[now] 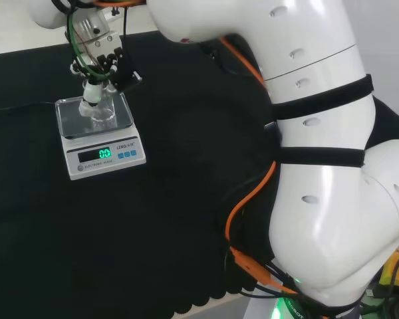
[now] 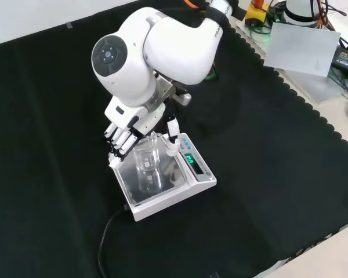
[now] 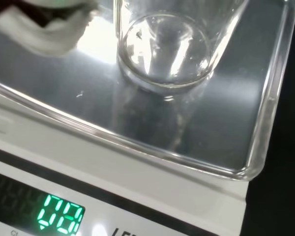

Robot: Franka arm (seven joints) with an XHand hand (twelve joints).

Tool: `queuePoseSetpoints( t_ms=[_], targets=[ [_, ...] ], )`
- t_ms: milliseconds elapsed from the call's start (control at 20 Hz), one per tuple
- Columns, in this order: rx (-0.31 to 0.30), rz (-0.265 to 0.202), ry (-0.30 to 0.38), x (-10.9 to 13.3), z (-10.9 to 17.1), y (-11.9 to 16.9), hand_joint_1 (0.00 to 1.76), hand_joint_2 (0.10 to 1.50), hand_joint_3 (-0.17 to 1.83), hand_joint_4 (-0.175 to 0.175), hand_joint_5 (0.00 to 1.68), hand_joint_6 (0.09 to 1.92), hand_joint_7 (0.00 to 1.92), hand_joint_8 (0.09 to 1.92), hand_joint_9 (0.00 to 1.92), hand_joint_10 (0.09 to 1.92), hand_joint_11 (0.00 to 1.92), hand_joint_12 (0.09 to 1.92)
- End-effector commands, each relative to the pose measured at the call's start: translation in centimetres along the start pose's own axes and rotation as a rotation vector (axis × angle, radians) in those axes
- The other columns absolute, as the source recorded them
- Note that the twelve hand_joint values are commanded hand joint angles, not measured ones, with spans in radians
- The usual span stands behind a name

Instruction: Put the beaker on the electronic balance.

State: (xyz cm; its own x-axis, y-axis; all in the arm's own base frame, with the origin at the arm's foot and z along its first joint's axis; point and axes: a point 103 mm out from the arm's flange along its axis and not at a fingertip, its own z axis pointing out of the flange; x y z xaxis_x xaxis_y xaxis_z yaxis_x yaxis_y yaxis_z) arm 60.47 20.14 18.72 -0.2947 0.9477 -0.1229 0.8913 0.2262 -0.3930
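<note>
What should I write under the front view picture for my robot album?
Robot hand open around a clear beaker on the balance pan.

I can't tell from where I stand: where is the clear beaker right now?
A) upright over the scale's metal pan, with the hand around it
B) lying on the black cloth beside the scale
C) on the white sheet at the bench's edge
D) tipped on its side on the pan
A: the beaker stands upright over the electronic balance pan, the hand flanking it.
</note>
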Motion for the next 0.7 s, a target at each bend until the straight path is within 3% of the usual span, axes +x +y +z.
queuePoseSetpoints(
  t_ms=[50, 300, 700],
  targets=[
    [-0.025, 0.006, -0.002, -0.5, -1.3, -1.7, 0.72, 0.55, 0.22, 0.006, 0.0, 0.09, 0.0, 0.09, 0.02, 0.83, 0.0, 1.27],
    [-0.025, 0.01, 0.014, -0.9, -1.8, -2.9, 0.64, 0.58, 0.1, 0.031, 0.0, 0.09, 0.0, 0.09, 0.0, 0.46, 0.0, 0.96],
    [-0.044, 0.016, 0.028, -1.9, -2.8, -4.5, 0.61, 0.58, 0.05, 0.042, 0.0, 0.09, 0.0, 0.09, 0.0, 0.39, 0.0, 0.87]
  ],
)
